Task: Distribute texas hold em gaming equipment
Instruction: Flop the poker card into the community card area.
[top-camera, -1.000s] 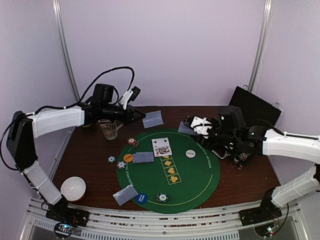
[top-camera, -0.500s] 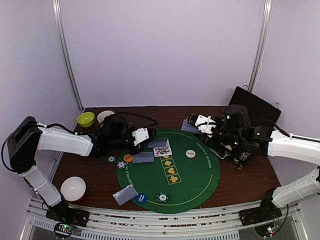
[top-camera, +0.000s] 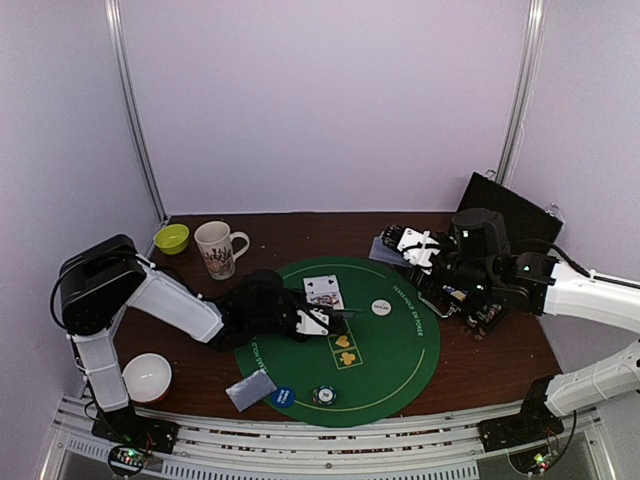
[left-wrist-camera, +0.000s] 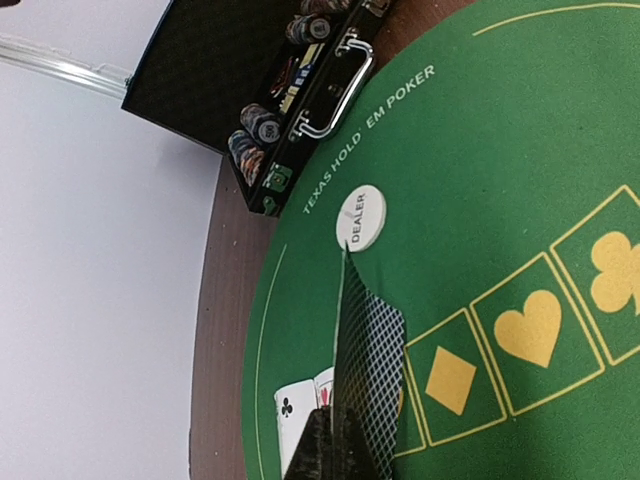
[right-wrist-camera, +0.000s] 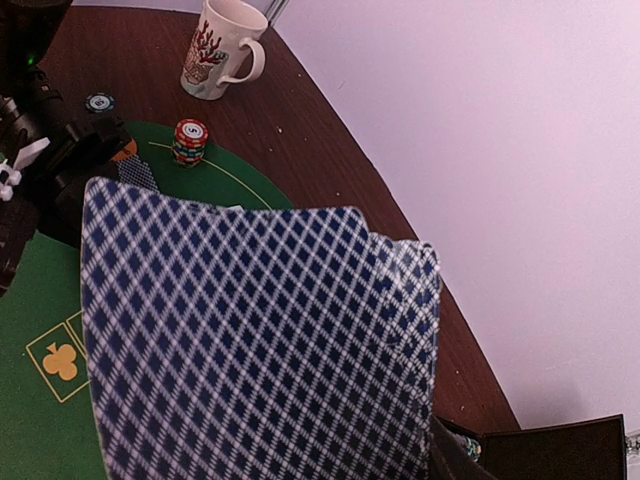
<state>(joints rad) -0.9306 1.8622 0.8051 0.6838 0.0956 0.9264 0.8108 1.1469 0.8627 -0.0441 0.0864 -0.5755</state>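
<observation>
My left gripper (top-camera: 326, 320) hangs low over the middle of the round green mat (top-camera: 395, 360). It is shut on one blue-backed card (left-wrist-camera: 368, 365), held on edge above the mat's diamond square. My right gripper (top-camera: 402, 243) is at the mat's back right, shut on a deck of blue-backed cards (right-wrist-camera: 260, 340) that fills the right wrist view. Two face-up cards (top-camera: 322, 291) lie at the mat's back. The white dealer button (top-camera: 381, 307) lies to their right. A face-down pair (top-camera: 250, 390), a blue button (top-camera: 283, 396) and a chip (top-camera: 322, 396) lie at the front.
A patterned mug (top-camera: 216, 248) and a green bowl (top-camera: 172, 238) stand at the back left. A white bowl (top-camera: 147, 377) is at the front left. An open black chip case (top-camera: 497, 222) sits at the right. A chip stack (right-wrist-camera: 190, 140) stands on the mat's left rim.
My left arm swung from the back left, down and right, to the mat's middle with its card. The right gripper with the deck drifted slightly right.
</observation>
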